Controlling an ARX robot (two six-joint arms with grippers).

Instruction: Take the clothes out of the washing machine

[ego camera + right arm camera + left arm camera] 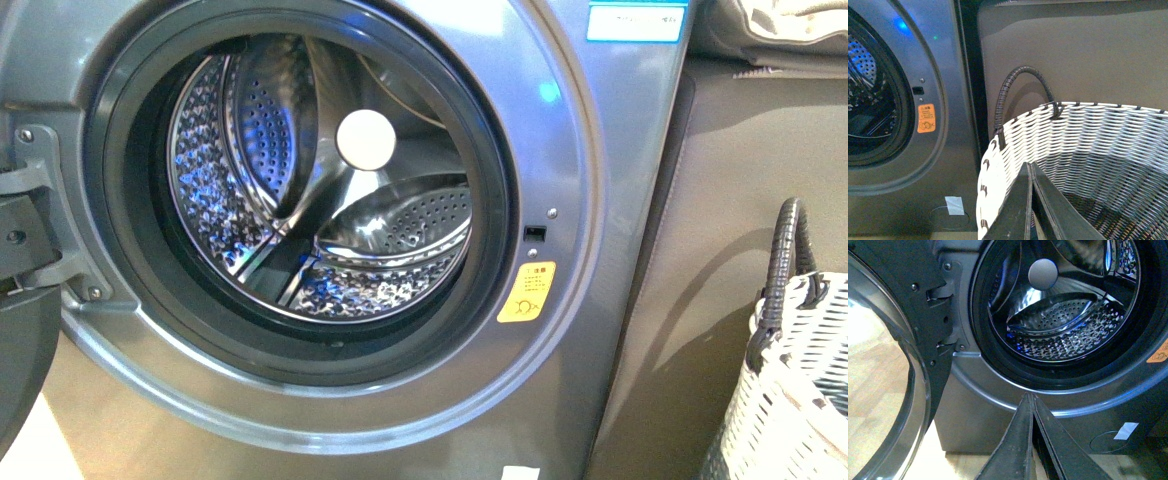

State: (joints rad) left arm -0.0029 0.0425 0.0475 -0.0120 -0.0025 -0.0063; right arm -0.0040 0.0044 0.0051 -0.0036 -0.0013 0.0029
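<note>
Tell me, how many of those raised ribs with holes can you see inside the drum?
2. One rib runs up the drum's upper left; the other lies across its lower right, below the round white hub. More may sit out of sight behind the door seal.

Right claw (1031,167) closed, tips over white woven basket (1098,135); washing machine (943,165) beside; basket interior dim, seemingly empty.

I can't read any text here. The washing machine (600,200) carries an orange-yellow sticker (527,292) with a symbol and tiny print, and a white-and-blue label (637,20), both too small to make out.
</note>
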